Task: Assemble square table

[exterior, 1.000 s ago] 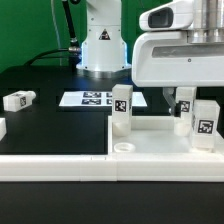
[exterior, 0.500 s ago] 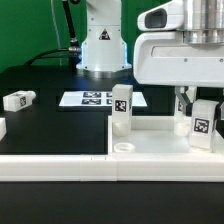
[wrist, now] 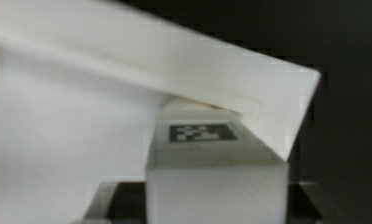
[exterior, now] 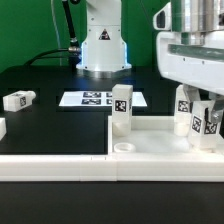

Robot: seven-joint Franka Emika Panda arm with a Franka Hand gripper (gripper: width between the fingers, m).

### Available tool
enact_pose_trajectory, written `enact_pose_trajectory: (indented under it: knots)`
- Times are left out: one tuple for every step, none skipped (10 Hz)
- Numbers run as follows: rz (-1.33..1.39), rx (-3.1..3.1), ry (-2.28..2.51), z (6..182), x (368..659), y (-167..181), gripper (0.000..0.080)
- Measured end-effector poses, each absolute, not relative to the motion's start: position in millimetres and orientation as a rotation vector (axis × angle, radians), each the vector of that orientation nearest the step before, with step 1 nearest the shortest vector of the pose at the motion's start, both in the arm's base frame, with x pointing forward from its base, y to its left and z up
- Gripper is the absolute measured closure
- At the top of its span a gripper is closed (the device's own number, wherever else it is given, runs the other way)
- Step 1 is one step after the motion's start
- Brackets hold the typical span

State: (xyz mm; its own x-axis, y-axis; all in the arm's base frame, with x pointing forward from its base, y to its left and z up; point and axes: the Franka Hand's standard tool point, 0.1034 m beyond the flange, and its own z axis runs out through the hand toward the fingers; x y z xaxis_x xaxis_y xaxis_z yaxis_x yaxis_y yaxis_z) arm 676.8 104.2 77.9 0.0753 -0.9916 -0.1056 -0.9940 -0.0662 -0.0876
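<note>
Exterior view: low, near surface height, faces across the black table (exterior: 50, 125) toward the robot base (exterior: 103, 45) at the back. The square table top (exterior: 150, 140) is close in the foreground. Wrist view: very close, looks along a tagged leg (wrist: 209, 165) onto the top's corner. Shared: that leg, at the exterior view's right, and the top.

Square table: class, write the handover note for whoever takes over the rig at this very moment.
Gripper: appears shut on the held leg, upright at the tabletop corner on the exterior view's right.
Done: the two standing legs are upright at the back corners.
Left: finish fixing the held leg; fetch the loose leg lying on the black surface at the exterior view's left; the near corner hole has no leg.
</note>
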Motion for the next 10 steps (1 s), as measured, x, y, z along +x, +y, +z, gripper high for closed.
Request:
enact_pose_trajectory:
  knots:
    - [0.037,-2.080,2.164,78.1,676.5,105.9,0.0506]
    - [0.041,-2.037,2.205,78.2,676.5,106.4,0.0506]
    - [0.040,-2.050,2.192,78.1,676.4,106.3,0.0506]
    - [0.021,-2.174,2.080,78.0,675.3,105.8,0.0506]
    - [-0.013,-2.380,1.874,76.1,671.8,106.3,0.0425]
    - [-0.050,-2.551,1.652,76.4,673.1,106.2,0.0425]
    - [-0.076,-2.661,1.481,78.9,674.3,109.4,0.0243]
    - [-0.089,-2.707,1.398,82.8,674.8,115.9,0.0169]
    - [-0.095,-2.763,1.291,82.3,674.7,115.8,0.0156]
    - [-0.100,-2.815,1.182,81.7,674.7,114.9,0.0156]
